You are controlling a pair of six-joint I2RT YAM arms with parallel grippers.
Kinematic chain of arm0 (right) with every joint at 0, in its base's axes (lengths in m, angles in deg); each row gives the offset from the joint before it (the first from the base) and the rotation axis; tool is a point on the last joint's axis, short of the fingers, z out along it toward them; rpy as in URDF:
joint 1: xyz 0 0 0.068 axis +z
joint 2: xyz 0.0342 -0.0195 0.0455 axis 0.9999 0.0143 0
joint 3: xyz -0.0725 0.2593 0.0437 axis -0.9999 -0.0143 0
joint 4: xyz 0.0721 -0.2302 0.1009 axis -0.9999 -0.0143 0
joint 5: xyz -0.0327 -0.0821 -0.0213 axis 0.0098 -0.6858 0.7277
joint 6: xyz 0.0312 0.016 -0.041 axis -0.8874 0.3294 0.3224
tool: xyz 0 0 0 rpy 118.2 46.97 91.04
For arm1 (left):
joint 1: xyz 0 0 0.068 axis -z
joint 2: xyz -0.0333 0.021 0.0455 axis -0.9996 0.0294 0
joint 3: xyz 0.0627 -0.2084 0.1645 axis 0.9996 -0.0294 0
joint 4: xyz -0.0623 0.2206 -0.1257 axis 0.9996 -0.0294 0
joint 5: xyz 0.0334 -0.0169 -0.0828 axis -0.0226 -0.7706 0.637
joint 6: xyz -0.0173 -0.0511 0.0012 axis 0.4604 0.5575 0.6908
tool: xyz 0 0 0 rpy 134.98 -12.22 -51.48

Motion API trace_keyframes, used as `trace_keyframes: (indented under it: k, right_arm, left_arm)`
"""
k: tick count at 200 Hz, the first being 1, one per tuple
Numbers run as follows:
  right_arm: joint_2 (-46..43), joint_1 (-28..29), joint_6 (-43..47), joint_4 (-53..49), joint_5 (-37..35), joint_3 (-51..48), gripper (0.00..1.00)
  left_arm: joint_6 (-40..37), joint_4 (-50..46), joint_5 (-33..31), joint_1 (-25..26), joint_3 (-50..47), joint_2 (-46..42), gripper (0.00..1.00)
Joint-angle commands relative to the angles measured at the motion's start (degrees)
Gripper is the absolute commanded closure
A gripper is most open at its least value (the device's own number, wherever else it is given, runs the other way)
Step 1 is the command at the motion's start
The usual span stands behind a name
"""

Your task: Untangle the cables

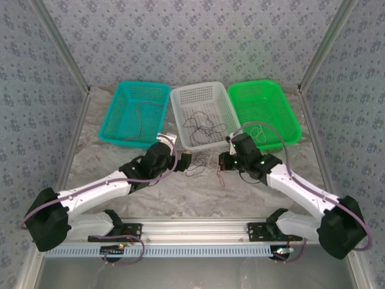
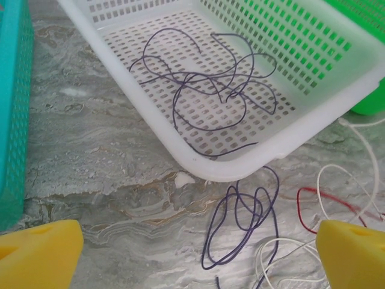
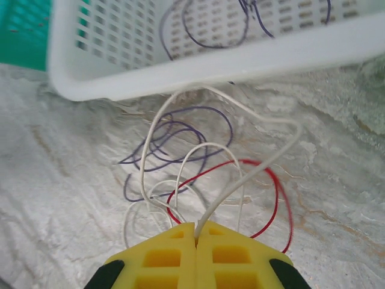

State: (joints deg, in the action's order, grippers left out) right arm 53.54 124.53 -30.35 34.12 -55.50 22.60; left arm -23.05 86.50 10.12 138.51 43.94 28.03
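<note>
A small tangle of thin cables (image 1: 201, 165) lies on the marble table just in front of the white basket, between both grippers. In the left wrist view a purple wire (image 2: 240, 223) loops on the table, with a red wire (image 2: 313, 205) and a white wire (image 2: 337, 174) to its right. My left gripper (image 2: 195, 265) is open, hovering near the tangle with nothing between its yellow fingers (image 2: 36, 253). My right gripper (image 3: 197, 232) is shut on the white wire (image 3: 264, 156), which arcs up from the pinch. The red wire (image 3: 277, 192) and purple wire (image 3: 180, 129) lie beneath it.
The white basket (image 1: 180, 120) at centre back holds several dark purple wires (image 2: 204, 84). A teal basket (image 1: 111, 120) with a thin wire stands to its left, and a green basket (image 1: 289, 114) with a pale wire to its right. Patterned walls enclose the table.
</note>
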Motion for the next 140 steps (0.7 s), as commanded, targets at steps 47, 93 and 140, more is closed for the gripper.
trace_keyframes:
  k: [47,93,140]
  right_arm:
    - [-10.3,0.5,7.2,-6.1,3.2,3.0,1.00]
    - [-11.2,1.4,7.8,-2.9,4.9,2.0,1.00]
    - [-11.9,2.3,7.5,0.4,5.3,0.4,1.00]
  left_arm:
    - [-2.4,15.8,15.8,-0.5,-3.4,-2.1,0.01]
    - [-3.7,20.8,25.7,-0.5,-1.0,3.3,0.01]
    - [-3.6,22.3,30.1,-0.4,3.8,11.3,0.04]
